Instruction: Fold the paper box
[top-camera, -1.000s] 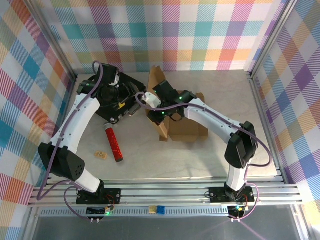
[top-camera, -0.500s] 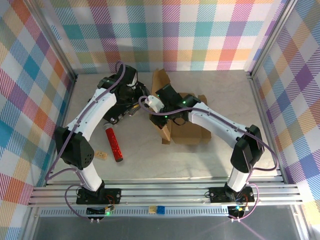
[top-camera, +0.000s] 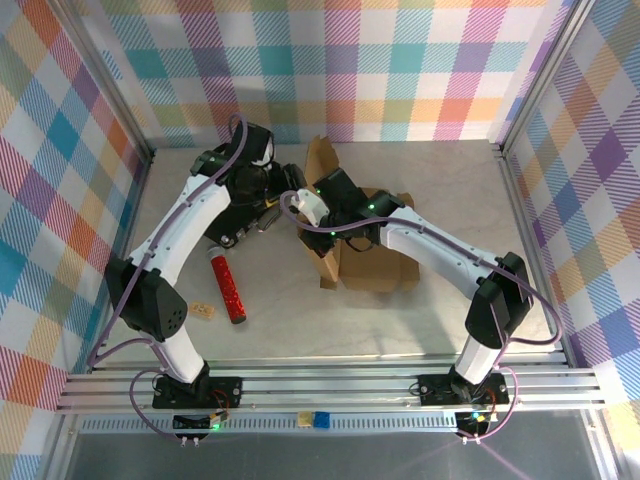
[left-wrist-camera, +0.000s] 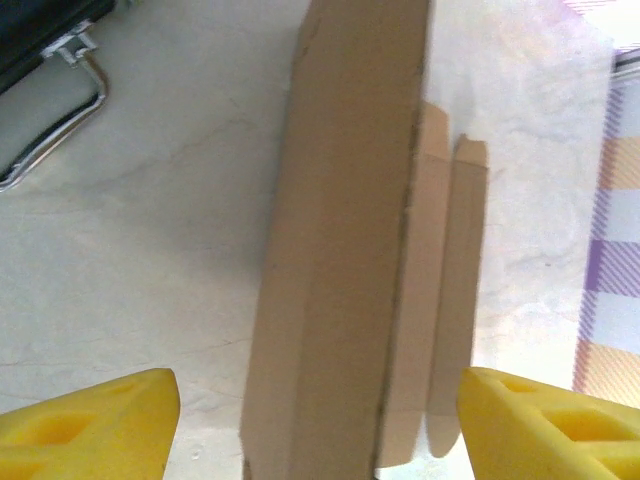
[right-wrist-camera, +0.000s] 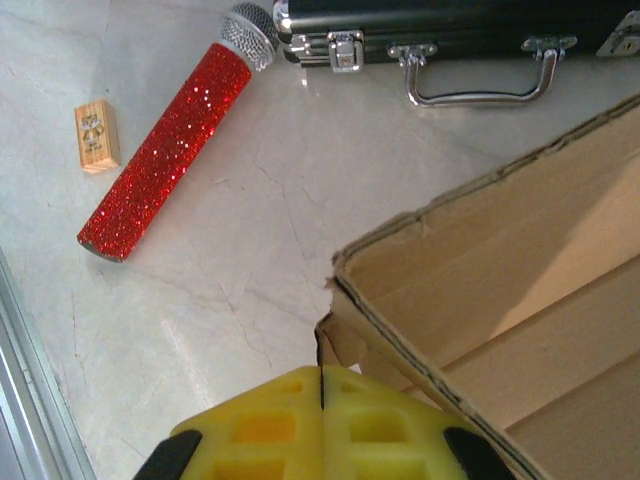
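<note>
Top: paper box (top-camera: 372, 258) sits opened up mid table (top-camera: 430, 320), 1 flap standing at its 11 o'clock. Black case (top-camera: 232, 205) at its 9 o'clock, red glitter mic (top-camera: 230, 290) at its 8 o'clock. Left wrist: left tool (left-wrist-camera: 320, 425) spread wide, straddling an upright panel of the box, no contact visible. Right wrist: right tool (right-wrist-camera: 322, 405) pressed together, edge of a box flap pinched, tip just beside the box corner at 12 o'clock. Mic at 10 o'clock, case along the top edge.
</note>
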